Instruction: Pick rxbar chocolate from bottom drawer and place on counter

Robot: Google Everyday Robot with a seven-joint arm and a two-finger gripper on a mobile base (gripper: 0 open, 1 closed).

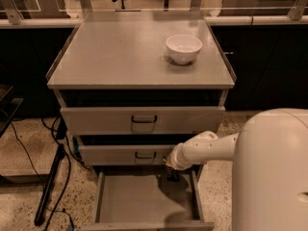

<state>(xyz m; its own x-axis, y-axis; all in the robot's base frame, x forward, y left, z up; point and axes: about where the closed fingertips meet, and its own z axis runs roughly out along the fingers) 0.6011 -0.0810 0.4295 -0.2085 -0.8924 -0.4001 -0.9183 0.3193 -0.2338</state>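
The bottom drawer (137, 198) is pulled out, with a bare grey floor showing. My gripper (171, 175) is a dark shape at the end of the white arm (202, 149). It hangs over the drawer's back right corner, just below the middle drawer's front. The rxbar chocolate does not show apart from the dark gripper, and none lies on the visible drawer floor. The counter (115, 57) is the broad grey top of the cabinet above.
A white bowl (184, 47) stands on the counter's right side. Two upper drawers (143, 120) with dark handles are slightly open. My white body (274, 172) fills the lower right. Cables and a dark stand (50, 182) lie on the floor at left.
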